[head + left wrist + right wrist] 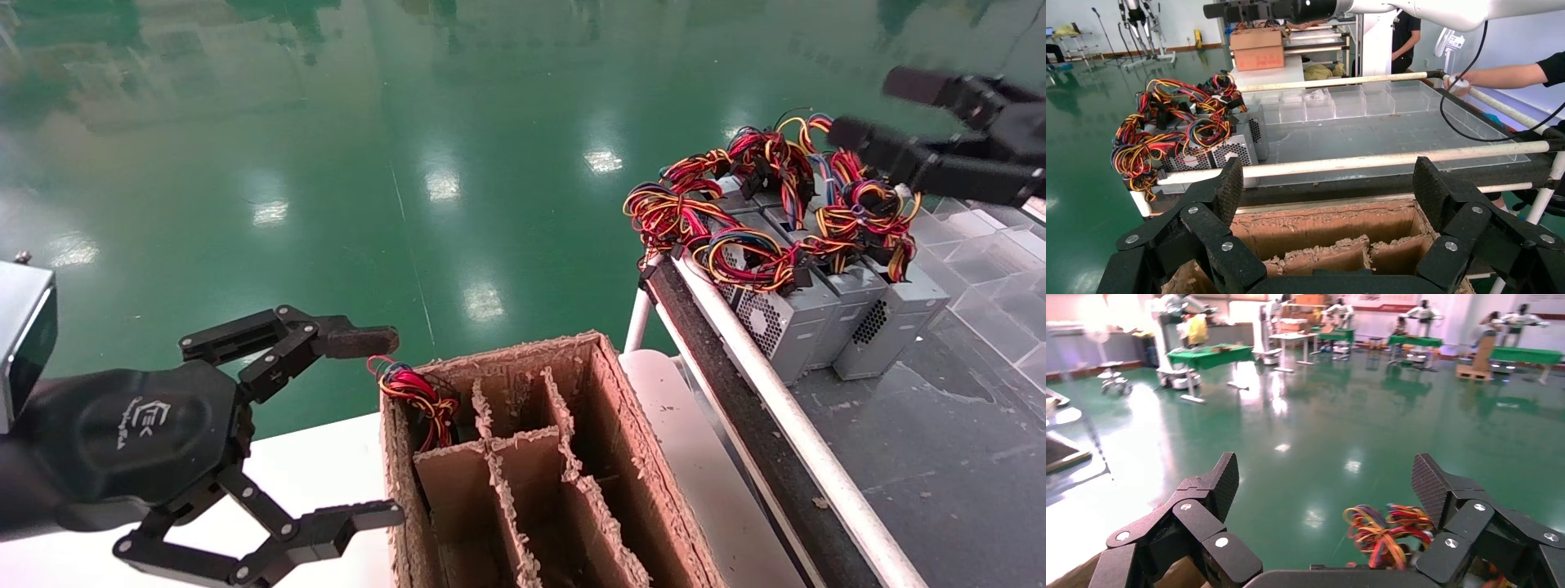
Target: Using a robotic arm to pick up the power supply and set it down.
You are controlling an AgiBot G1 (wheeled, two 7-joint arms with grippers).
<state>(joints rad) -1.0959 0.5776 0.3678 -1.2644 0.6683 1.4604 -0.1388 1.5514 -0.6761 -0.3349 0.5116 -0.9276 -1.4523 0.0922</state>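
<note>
Several grey power supplies (817, 306) stand in a row at the far end of a trolley shelf on the right, each topped by a bundle of red, yellow and black wires (735, 208). They also show in the left wrist view as power supplies (1220, 150). My right gripper (878, 110) hovers open above and behind them, with nothing between its fingers; its wrist view looks over the wire bundles (1385, 530) to the floor. My left gripper (359, 429) hangs open and empty beside the cardboard box (621, 425), at lower left.
The cardboard box has torn dividers; coloured wires (413, 396) stick out of its far-left compartment. A white rail (784, 400) edges the trolley. Clear plastic bins (1333, 104) line the shelf's far side. A person's arm (1511, 76) rests by the trolley. A green floor lies beyond.
</note>
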